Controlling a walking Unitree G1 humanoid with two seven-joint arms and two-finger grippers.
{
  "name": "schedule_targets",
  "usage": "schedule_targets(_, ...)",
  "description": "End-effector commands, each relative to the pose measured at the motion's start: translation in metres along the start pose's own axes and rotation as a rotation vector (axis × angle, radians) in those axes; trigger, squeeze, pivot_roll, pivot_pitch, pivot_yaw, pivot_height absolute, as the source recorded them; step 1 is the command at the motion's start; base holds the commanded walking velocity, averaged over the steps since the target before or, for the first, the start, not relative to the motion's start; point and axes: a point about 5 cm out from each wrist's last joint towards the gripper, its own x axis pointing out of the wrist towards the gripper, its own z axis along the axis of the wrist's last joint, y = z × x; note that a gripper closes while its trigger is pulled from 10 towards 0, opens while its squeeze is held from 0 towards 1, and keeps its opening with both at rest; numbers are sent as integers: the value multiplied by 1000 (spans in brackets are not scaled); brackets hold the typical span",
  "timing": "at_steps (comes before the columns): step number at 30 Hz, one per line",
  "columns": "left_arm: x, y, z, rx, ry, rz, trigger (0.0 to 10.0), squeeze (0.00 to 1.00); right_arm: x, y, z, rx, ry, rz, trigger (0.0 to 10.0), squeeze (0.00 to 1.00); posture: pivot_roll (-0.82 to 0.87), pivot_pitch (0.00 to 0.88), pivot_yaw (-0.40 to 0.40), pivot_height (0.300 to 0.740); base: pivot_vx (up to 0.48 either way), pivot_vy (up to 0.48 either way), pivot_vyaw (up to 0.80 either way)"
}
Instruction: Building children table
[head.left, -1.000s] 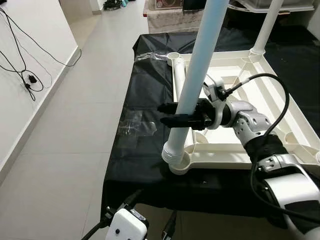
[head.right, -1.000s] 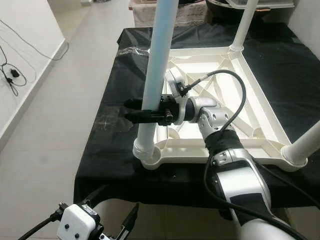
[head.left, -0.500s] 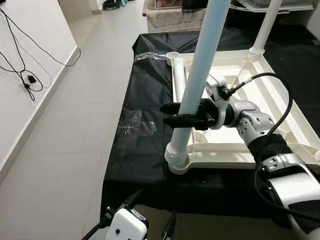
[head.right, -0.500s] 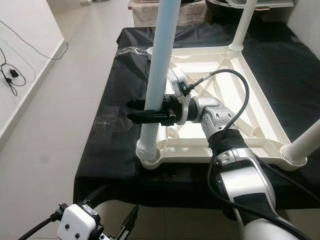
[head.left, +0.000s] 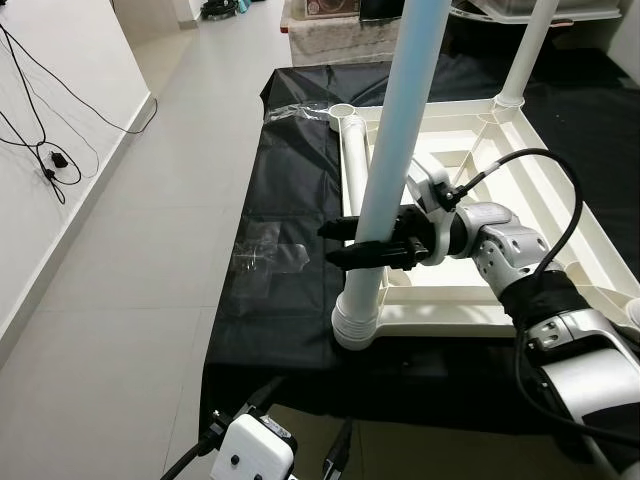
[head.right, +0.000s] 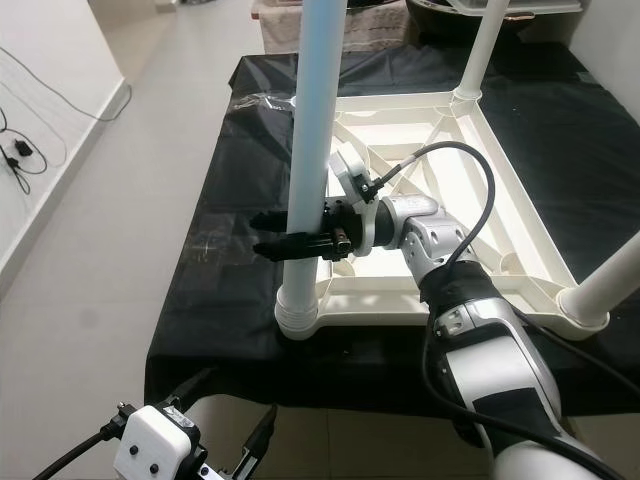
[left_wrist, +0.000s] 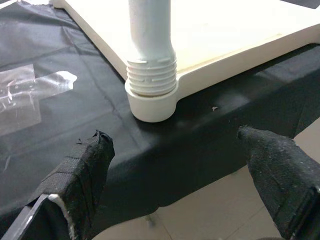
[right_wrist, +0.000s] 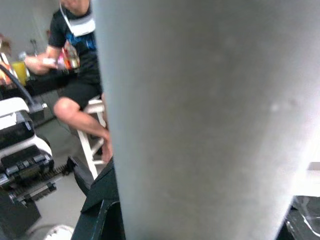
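Person (right_wrist: 75, 55) sits behind table leg (head.left: 395, 170) that right pincer (head.left: 345, 242) grips.

The table leg (head.left: 385, 190), tilted before, now stands slightly straighter in its corner socket (head.left: 352, 330), right tool (head.left: 340, 241) lower.

This looks like a room in a home used as a makeshift assembly spot. Pale glossy floor tiles (head.left: 150, 260) run along a white wall (head.left: 60, 130) on the left, where loose black cables (head.left: 45, 150) hang and trail. A low surface draped in black cloth (head.left: 290, 250) stands in the middle. At the far end sits a patterned rug (head.left: 340, 35), and a person (right_wrist: 75, 60) sits on a white stool (right_wrist: 92, 135)
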Motion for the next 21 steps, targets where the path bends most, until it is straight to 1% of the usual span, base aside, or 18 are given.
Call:
schedule_targets(1,-1,1,-5,3,35,9,10000,0,4,2,-16,22,83,16,10000,0,153,212,46,740,0,0,0)
schedule_targets(4,0,1,-6,7,35,11,10000,0,8,1,-18,-14,137,30,10000,0,149,209,42,740,0,0,0)
schedule_targets(5,0,1,-6,7,35,11,10000,0,8,1,-18,-14,137,30,10000,0,149,209,42,740,0,0,0)
schedule_targets(7,2,2,-7,10,33,14,10000,0,16,1,-16,-24,160,55,10000,0,146,205,39,740,0,0,0)
schedule_targets(13,3,3,-7,13,29,13,10000,0,25,1,-16,-38,196,89,10000,0,141,202,36,740,0,0,0)
schedule_targets(15,4,3,-7,15,28,13,10000,0,28,-1,-18,-47,216,79,10000,0,139,201,32,740,0,0,0)
schedule_targets(17,4,2,-7,16,26,13,10000,0,32,-7,-21,-46,242,21,10000,0,139,200,32,740,0,0,0)
schedule_targets(18,5,2,-7,16,25,13,10000,0,33,-9,-21,-45,245,-1,10000,0,139,200,32,740,0,0,0)
schedule_targets(21,5,2,-7,17,26,13,10000,0,33,-10,-22,-32,244,-15,10000,0,139,200,32,740,0,0,0)
